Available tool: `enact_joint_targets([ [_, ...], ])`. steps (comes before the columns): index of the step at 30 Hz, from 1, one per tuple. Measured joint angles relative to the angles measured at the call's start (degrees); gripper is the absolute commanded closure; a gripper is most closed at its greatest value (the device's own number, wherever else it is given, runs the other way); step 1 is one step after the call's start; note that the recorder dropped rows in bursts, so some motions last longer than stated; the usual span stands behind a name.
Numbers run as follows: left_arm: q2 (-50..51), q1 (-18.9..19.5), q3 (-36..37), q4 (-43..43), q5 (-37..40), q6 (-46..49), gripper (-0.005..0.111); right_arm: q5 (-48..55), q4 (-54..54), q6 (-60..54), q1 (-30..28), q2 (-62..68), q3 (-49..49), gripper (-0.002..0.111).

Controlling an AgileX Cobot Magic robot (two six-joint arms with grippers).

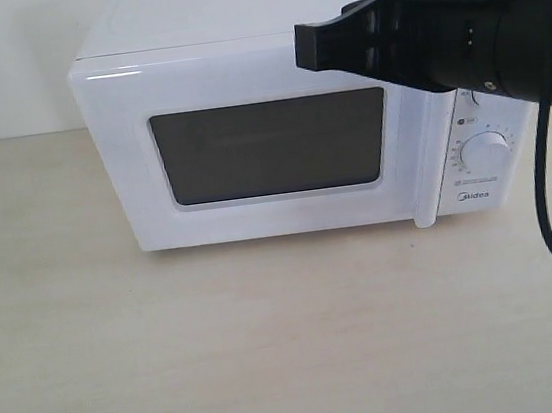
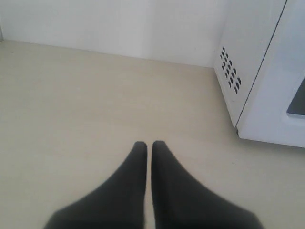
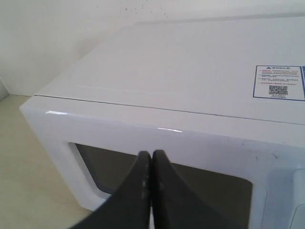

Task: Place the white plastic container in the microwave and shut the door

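The white Midea microwave [image 1: 275,116] stands at the back of the table. Its door [image 1: 249,149] with the dark mesh window is closed flat against the body, and the vertical bar handle [image 1: 422,163] runs beside the dial [image 1: 484,154]. My right gripper [image 1: 307,49] hovers in front of the door's upper right part, shut with nothing in it; in the right wrist view it [image 3: 151,155] sits before the window's top edge. My left gripper [image 2: 149,145] is shut and empty above bare table, to the side of the microwave [image 2: 267,71]. The white plastic container is out of view.
A light wooden table [image 1: 273,348] spreads in front of the microwave. A white wall [image 1: 6,58] stands behind it. The right arm's black cable [image 1: 550,223] hangs down near the control panel. A sticker [image 3: 279,82] lies on the microwave's top.
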Motion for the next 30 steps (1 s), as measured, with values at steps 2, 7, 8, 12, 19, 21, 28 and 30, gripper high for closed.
enact_joint_targets([
  [2,0.0,0.0,0.0,0.0,0.2,0.0,0.102,0.0,0.0,0.0,0.0,0.0,0.0,0.108],
  [7,0.0,0.5,0.0,0.0,0.4,0.0,0.102,0.2,0.1,0.0,0.0,0.0,0.0,0.108],
  [8,0.0,0.6,0.0,0.0,0.4,0.0,0.102,0.2,0.1,0.0,0.0,0.0,0.0,0.108],
  [12,0.0,0.6,0.0,0.0,0.4,0.0,0.102,0.2,0.3,0.0,0.0,0.0,0.0,0.108],
  [19,0.0,0.6,0.0,0.0,0.4,0.0,0.102,0.3,0.3,0.0,0.0,0.0,0.0,0.108],
  [21,0.0,0.6,0.0,0.0,0.4,0.0,0.102,0.3,0.3,0.0,0.0,0.0,0.0,0.108],
  [28,0.0,0.6,0.0,0.0,0.4,0.0,0.102,0.3,0.3,0.0,0.0,0.0,0.0,0.108],
  [30,0.0,0.6,0.0,0.0,0.4,0.0,0.102,0.3,0.3,0.0,0.0,0.0,0.0,0.108],
])
